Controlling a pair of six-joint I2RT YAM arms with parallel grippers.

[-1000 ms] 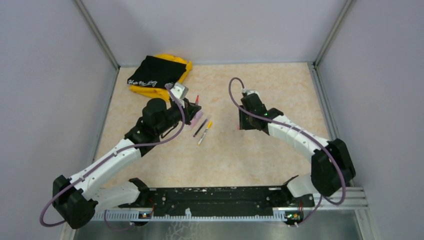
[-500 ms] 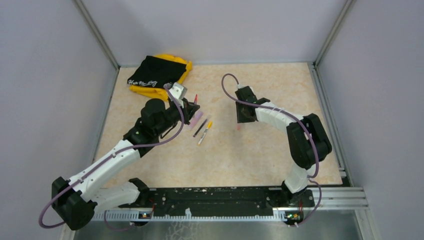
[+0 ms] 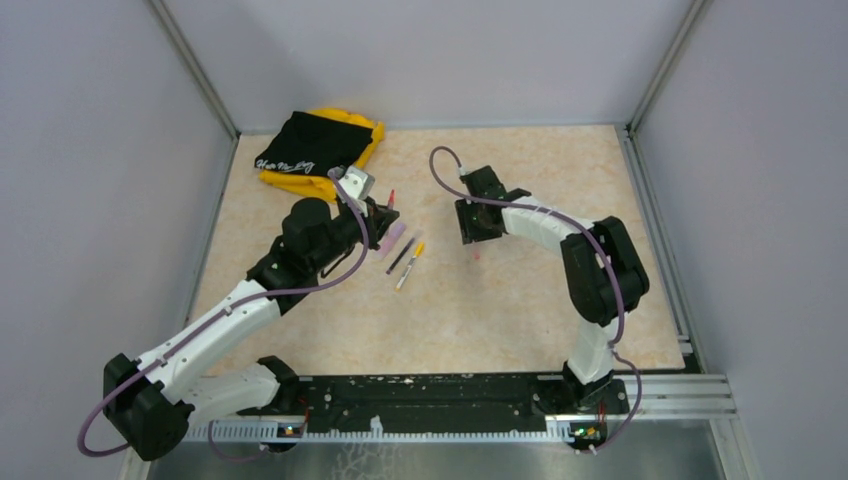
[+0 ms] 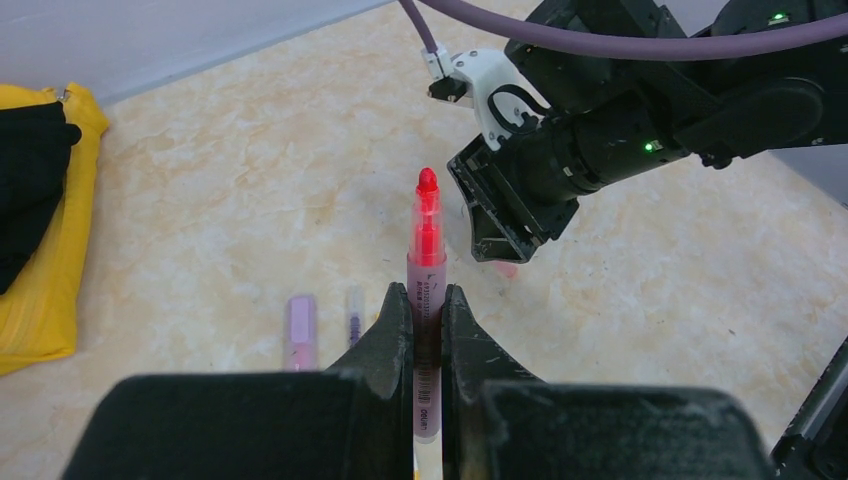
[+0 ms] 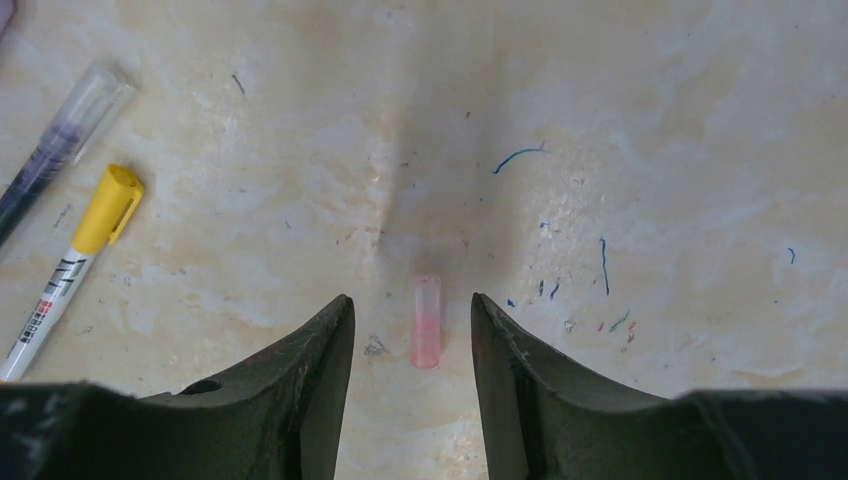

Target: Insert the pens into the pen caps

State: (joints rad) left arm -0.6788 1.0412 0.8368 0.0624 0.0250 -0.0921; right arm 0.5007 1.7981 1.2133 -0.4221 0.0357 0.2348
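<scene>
The pink cap (image 5: 426, 335) lies on the table (image 5: 650, 150), lengthwise between the half-open, empty jaws of the right gripper (image 5: 410, 300), while the left gripper (image 4: 427, 300) clamps the red pen (image 4: 427, 225), tip pointing up.

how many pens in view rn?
3. Red pen gripped in the left hand, tip up. Black pen and white pen lie side by side on the table. None looks hidden.

black pen (image 5: 45, 155) half off-frame, l. edge
</scene>
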